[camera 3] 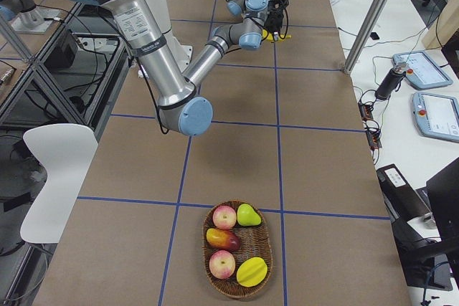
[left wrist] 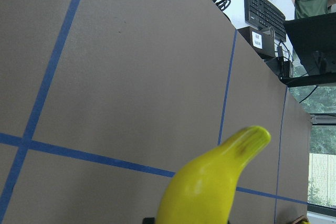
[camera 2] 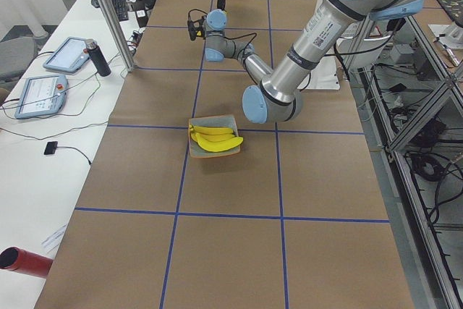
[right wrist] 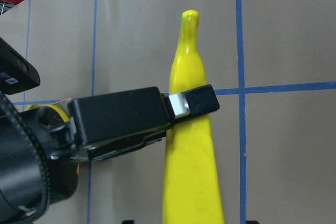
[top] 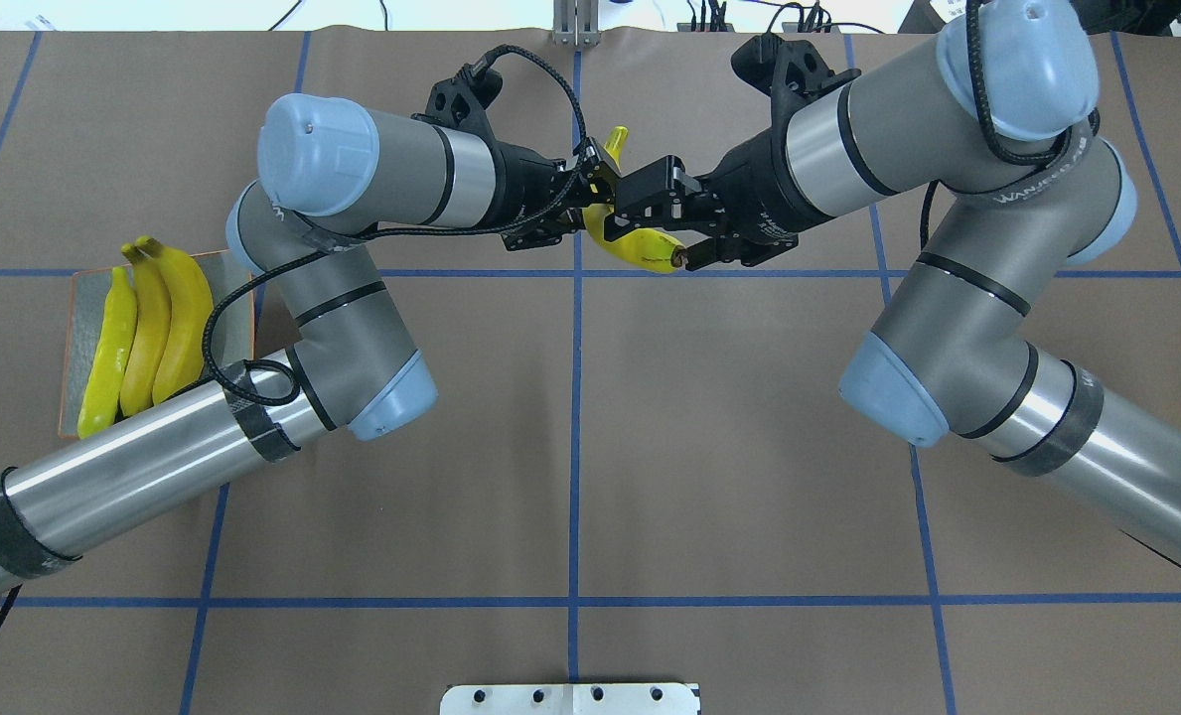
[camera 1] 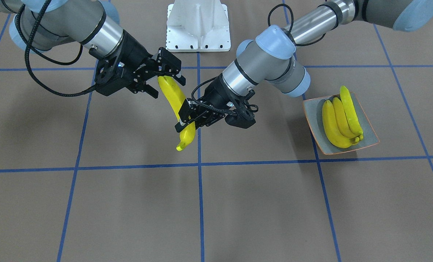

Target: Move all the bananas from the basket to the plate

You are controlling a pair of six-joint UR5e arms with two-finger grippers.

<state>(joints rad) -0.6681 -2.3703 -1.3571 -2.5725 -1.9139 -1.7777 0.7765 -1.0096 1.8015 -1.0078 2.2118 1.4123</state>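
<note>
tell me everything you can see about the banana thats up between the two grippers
The banana is bright yellow, smooth and curved, with a dark tip at one end. It is held above the table, well away from the plate. The left gripper is shut across its middle. The right gripper straddles the dark-tipped end, jaws open wider than the fruit.

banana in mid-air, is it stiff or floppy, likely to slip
Probably stiff: the banana holds its curve though the left end effector clamps only its middle. Its glossy skin may slip or pivot in that narrow grip.
</note>
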